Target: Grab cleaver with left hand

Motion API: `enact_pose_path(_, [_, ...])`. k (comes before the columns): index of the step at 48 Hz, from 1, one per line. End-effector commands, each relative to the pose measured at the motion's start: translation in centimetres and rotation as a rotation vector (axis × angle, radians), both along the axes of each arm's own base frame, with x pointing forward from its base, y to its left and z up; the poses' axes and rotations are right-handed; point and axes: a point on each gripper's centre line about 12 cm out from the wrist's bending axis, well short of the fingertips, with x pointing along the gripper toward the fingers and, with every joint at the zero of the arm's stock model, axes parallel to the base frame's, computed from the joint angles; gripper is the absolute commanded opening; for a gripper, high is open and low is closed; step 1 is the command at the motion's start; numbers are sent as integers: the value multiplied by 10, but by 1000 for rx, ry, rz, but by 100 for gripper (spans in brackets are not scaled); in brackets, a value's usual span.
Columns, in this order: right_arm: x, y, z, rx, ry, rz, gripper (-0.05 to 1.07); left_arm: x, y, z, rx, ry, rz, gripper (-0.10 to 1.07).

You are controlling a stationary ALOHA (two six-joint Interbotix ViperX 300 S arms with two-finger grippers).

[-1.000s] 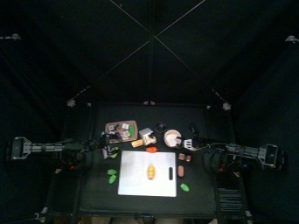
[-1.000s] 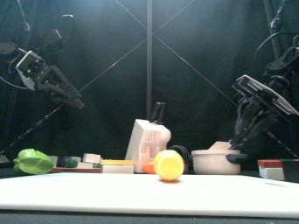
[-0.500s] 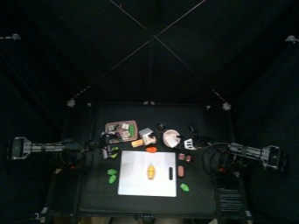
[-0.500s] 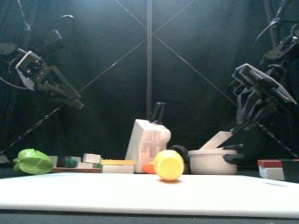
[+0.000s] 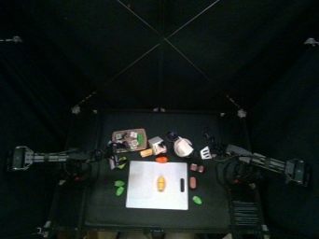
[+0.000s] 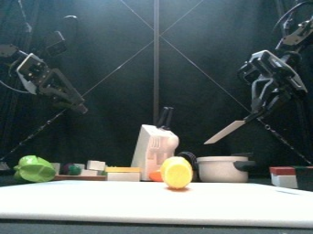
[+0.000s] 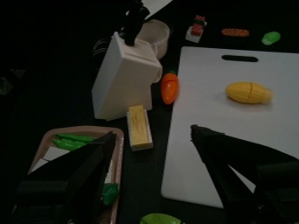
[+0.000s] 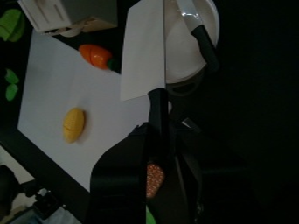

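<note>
Above the black table (image 5: 100, 187), the cleaver (image 6: 228, 131) hangs blade-down over the white pot (image 6: 225, 168), clamped in the right gripper (image 6: 259, 102), while the left gripper (image 6: 61, 91) hovers apart, jaws spread and empty, beyond the knife block (image 6: 154, 152).

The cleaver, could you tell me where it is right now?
The cleaver hangs in the right hand, lifted above the white pot on the table's right side.

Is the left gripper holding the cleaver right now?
No, the left gripper is open and empty over the table's left side, while the right gripper holds the cleaver in the air.
</note>
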Motion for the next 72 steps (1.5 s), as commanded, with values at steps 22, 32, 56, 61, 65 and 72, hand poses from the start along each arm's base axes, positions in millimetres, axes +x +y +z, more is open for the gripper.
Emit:
enact_pose_path(22, [38, 29, 54, -480, -55, 392, 54, 20, -2, 54, 1, -334, 15, 101])
enact_pose_path(32, [52, 44, 79, -639, -162, 507, 54, 28, -17, 67, -59, -388, -40, 101])
enact_pose_path(56, [98, 55, 77, -900, -135, 696, 54, 33, -29, 76, -259, -494, -71, 101])
enact_pose_path(61, [108, 65, 73, -966, -117, 763, 54, 38, -36, 73, -196, -467, -136, 101])
enact_pose_path(65, [112, 69, 74, -1012, -106, 793, 54, 42, -39, 72, -166, -454, -164, 101])
enact_pose_path(72, [117, 73, 72, -1049, -90, 820, 54, 52, -39, 70, -155, -433, -175, 101])
